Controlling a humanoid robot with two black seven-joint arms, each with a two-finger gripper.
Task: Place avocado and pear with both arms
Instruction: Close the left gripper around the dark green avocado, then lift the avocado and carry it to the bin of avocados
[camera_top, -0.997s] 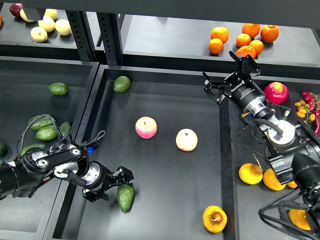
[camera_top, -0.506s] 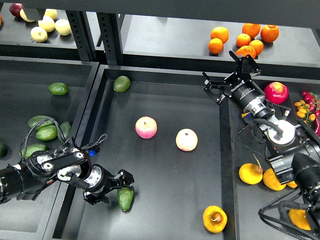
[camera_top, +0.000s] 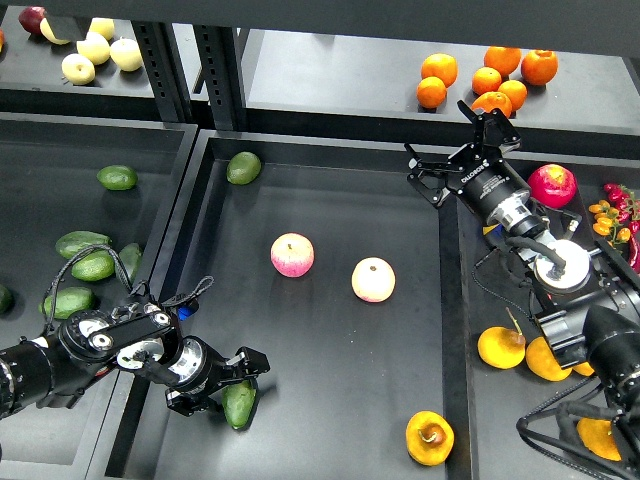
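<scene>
The dark green elongated avocado (camera_top: 238, 403) is at the front left of the middle black tray (camera_top: 330, 180). My left gripper (camera_top: 222, 385) is closed around its upper end and holds it on the tray floor. The yellow-orange pear (camera_top: 430, 438) with a brown dimple lies alone at the tray's front right, touched by nothing. My right gripper (camera_top: 457, 148) is open and empty, far from the pear, over the tray's back right corner.
Two pink-and-yellow apples (camera_top: 292, 255) (camera_top: 373, 279) lie mid-tray. A rounder green avocado (camera_top: 243, 167) sits at the back left. Avocados (camera_top: 85, 265) fill the left bin. Oranges (camera_top: 485, 80) are on the back shelf. A red apple (camera_top: 552, 185) and yellow fruits (camera_top: 502, 347) lie in the right bin.
My left gripper has moved down and closed on the avocado at the tray's front left. My right arm and the pear have not moved.
</scene>
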